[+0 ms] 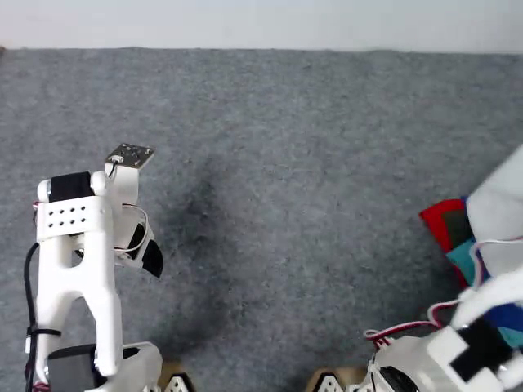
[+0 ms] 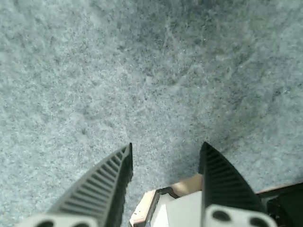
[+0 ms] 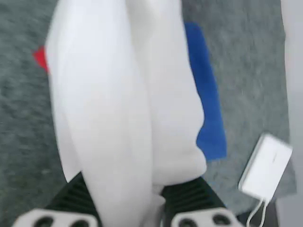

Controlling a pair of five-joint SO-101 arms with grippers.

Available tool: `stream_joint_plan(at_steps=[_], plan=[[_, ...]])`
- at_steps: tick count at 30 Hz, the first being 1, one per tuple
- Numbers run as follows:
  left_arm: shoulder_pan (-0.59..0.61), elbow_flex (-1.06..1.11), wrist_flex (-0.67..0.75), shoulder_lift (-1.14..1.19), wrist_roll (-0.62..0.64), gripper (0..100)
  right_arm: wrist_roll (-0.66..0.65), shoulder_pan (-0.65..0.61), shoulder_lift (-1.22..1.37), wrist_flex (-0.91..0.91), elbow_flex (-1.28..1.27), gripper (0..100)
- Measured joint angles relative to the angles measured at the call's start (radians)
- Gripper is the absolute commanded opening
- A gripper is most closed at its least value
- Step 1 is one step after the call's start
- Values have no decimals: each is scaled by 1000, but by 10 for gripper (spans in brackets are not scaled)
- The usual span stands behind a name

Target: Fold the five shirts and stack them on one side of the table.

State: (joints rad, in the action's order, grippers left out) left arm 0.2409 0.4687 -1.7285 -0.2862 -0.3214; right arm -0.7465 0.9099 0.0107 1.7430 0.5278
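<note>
Your right end effector (image 3: 135,191) is clamped on the white shirt (image 3: 118,94), over the stack (image 1: 448,229) at the worktop (image 1: 286,147) edge. Your left end effector (image 2: 165,153) gapes, empty. Looks like the stacking step; next, prob lower & release squarely on top.

- At the right edge of the grey felt table (image 1: 286,147), a stack of folded coloured shirts (image 1: 448,233) is set.
- Over it, a white cloth shirt (image 3: 123,104) is held by the right gripper (image 3: 130,194).
</note>
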Motion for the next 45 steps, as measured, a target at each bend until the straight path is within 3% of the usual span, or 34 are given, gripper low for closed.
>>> stream_joint_plan(at_steps=[9,14,16,40,45], plan=[[0,3,0,0,0,220,-95,147,252,-81,0,28],[0,3,0,0,0,220,-155,207,288,-169,0,218],[0,3,0,0,0,220,-158,216,288,-193,0,242],[0,3,0,0,0,220,-164,193,127,-287,0,243],[0,3,0,0,0,220,-28,72,49,-247,17,241]])
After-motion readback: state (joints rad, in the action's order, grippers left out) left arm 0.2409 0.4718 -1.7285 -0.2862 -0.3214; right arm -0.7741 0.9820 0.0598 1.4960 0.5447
